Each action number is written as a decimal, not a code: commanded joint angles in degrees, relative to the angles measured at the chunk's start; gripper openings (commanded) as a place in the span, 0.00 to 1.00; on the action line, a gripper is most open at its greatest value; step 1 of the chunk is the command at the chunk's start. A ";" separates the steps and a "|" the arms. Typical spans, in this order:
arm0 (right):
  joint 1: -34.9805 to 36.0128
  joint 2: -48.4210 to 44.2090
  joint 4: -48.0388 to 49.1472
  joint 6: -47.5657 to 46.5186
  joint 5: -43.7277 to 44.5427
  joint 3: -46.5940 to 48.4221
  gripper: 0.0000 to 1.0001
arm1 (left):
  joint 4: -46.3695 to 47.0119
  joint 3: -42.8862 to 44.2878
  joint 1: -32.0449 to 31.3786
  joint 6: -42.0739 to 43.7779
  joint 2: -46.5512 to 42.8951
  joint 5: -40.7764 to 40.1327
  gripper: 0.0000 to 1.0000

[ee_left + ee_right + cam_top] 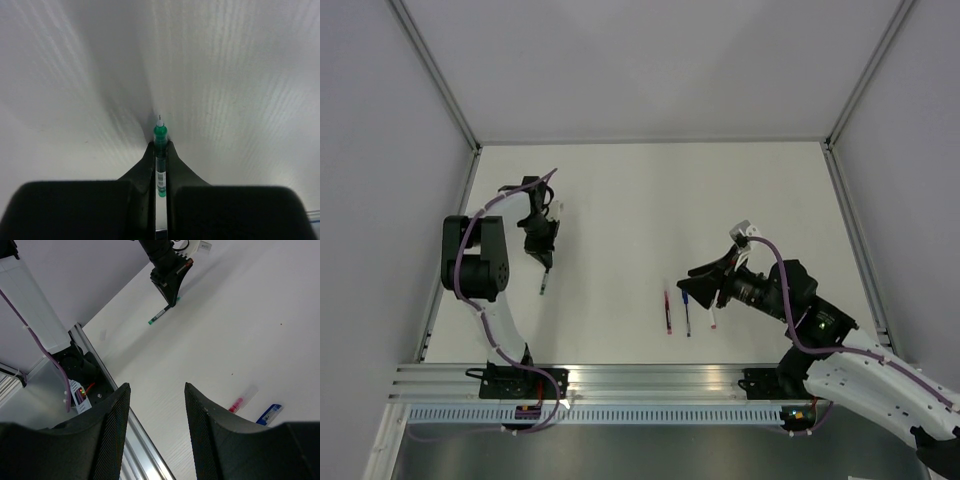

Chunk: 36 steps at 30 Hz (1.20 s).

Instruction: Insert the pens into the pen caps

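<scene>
Our left gripper was pinching the green pen close to the worktop's left edge, with the pen's tip poking out beyond the jaws. Our right gripper hung spread and empty near the red pen, blue pen and white pen, towards the near edge. We could make out caps on the red and blue pens. We judged that so slim a pen might swivel or slip in the pinch and spoil its aim.
</scene>
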 commanded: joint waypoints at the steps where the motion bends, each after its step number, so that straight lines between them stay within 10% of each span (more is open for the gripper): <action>1: -0.09 1.53 0.75 -1.60 2.28 1.07 0.55 | 6.52 -5.43 -0.46 -5.24 -0.99 13.20 0.02; 13: 0.00 11.63 15.33 -0.02 -11.51 0.36 0.72 | 36.83 -19.40 -10.73 -30.01 -32.17 37.39 0.02; 20: 0.09 23.41 16.23 -3.36 -15.30 8.78 0.78 | 52.83 -24.68 -21.20 -41.45 -42.20 38.98 0.02; 36: 0.26 32.47 13.67 -6.79 -12.92 16.80 0.73 | 61.90 -34.17 -21.91 -46.56 -53.91 40.65 0.02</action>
